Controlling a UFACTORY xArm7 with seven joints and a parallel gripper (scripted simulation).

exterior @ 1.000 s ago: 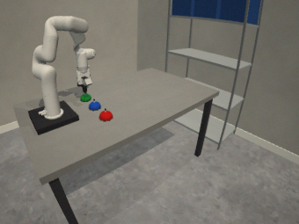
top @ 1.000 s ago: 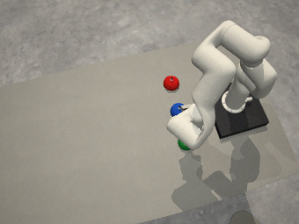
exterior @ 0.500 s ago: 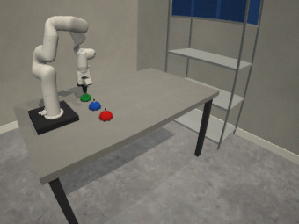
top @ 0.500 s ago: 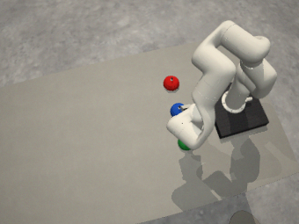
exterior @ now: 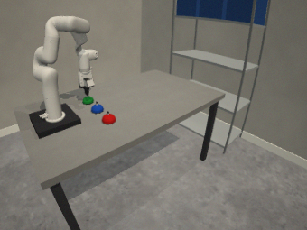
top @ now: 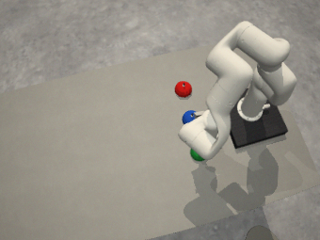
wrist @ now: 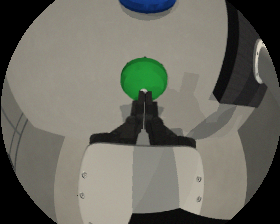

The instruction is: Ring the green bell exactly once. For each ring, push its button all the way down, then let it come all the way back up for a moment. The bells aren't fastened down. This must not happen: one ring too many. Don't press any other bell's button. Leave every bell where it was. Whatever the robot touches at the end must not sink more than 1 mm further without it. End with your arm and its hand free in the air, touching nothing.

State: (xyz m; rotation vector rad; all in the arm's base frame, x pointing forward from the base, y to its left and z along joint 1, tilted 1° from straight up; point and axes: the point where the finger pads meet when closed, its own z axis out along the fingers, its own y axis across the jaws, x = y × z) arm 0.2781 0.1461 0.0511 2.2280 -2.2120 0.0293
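Observation:
The green bell point(wrist: 144, 78) sits on the table straight below my gripper point(wrist: 144, 99). The fingers are shut with nothing between them, and their tips point down at the bell's button near its top. In the exterior view the gripper point(exterior: 86, 91) hangs just above the green bell point(exterior: 88, 100); I cannot tell whether the tips touch the button. In the top view the arm hides most of the green bell point(top: 197, 155).
The arm's black base plate point(exterior: 54, 119) lies close to the left of the bells. A metal shelf unit point(exterior: 221, 61) stands beyond the table's far end. The blue bell point(exterior: 97, 108) and red bell point(exterior: 108, 118) sit in a line toward the table's near long edge in the exterior view.

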